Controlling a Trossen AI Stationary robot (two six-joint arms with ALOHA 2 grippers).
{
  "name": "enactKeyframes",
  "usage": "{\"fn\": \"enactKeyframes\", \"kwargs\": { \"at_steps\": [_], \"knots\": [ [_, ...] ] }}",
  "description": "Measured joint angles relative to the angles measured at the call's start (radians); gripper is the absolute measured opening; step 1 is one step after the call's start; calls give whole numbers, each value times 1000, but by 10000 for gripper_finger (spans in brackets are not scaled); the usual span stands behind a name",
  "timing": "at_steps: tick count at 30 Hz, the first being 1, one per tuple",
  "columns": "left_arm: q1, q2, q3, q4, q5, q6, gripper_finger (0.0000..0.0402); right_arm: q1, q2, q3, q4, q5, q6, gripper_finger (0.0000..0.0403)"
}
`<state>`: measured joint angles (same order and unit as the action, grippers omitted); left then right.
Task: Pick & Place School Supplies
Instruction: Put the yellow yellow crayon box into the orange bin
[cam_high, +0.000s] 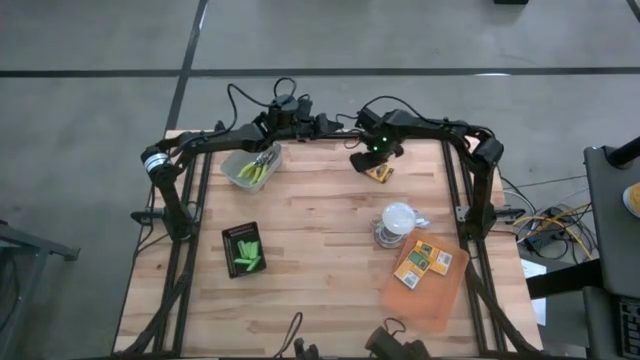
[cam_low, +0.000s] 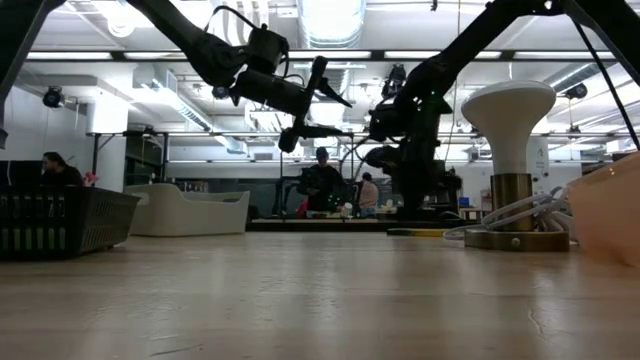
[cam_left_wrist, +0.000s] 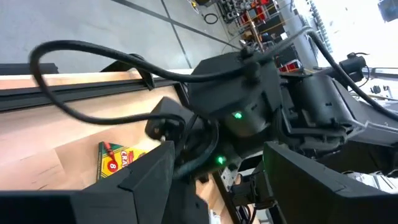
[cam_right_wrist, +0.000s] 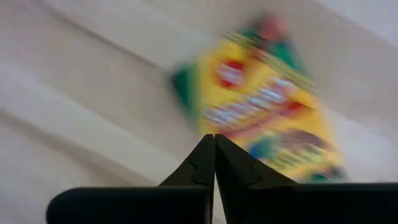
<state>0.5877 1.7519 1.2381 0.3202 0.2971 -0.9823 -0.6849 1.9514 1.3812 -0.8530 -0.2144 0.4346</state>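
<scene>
A small orange-yellow crayon box (cam_right_wrist: 267, 118) lies flat on the wooden table near its far edge, right of centre (cam_high: 379, 173). My right gripper (cam_right_wrist: 214, 138) is shut and points down just over the box's far-left edge, with nothing between its fingers. My left gripper (cam_low: 348, 115) is open and reaches level along the far edge toward the right arm, high above the table (cam_high: 325, 127). Two more orange-yellow boxes (cam_high: 425, 260) lie on the orange sheet. Green sticks (cam_high: 247, 252) lie in the black tray.
A clear tub (cam_high: 250, 166) with yellow-green tools stands at the far left. The black tray (cam_high: 236, 236) sits left of centre and a white dome-topped stand (cam_high: 398, 222) right of centre. The orange sheet (cam_high: 430, 295) lies near right. People show in the room beyond.
</scene>
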Motion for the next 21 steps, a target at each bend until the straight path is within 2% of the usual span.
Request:
{"fn": "enactKeyframes", "kwargs": {
  "at_steps": [4,6,16,21],
  "knots": [
    [0,0,0,0,0,-7,252,-26,0,4,-106,122,-32,8],
    [0,0,0,0,0,-7,252,-42,0,0,-149,141,-40,8],
    [0,0,0,0,0,-9,252,-59,21,-37,-137,126,-69,8],
    [0,0,0,0,0,-9,252,-59,43,-52,-135,42,-69,8]
  ]
}}
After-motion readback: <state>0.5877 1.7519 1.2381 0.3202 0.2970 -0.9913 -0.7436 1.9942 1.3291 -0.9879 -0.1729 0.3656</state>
